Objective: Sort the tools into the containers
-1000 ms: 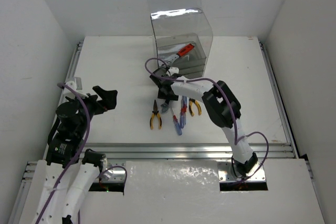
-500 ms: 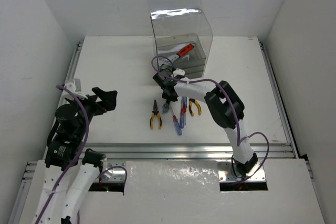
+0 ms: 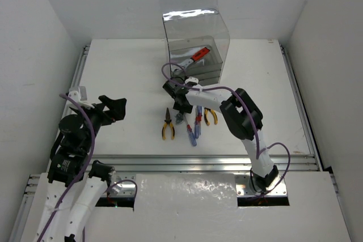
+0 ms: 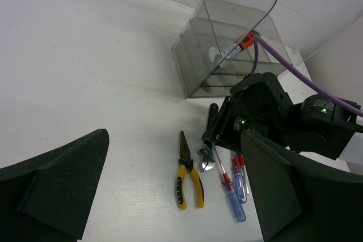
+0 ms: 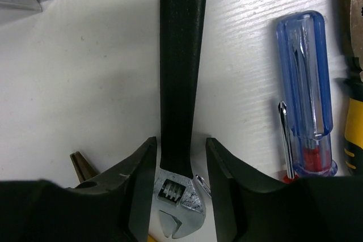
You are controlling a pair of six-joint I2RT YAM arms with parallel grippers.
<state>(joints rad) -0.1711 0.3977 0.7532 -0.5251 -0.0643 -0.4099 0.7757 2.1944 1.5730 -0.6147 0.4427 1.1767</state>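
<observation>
Matt black-handled wrench (image 5: 180, 55), glossy plastic containers (image 3: 195, 35)

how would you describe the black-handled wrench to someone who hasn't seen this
In front of the clear container at the table's back lies a cluster of tools. The wrench sits between the right hand's fingers, beside the blue screwdriver. It alone has a flat black handle with a hole at its end.

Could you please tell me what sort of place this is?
Probably a robotics lab test cell: plain white walls enclose a rail-edged table, two robot arms are mounted at its near edge, and hand tools lie before a clear container.
</observation>
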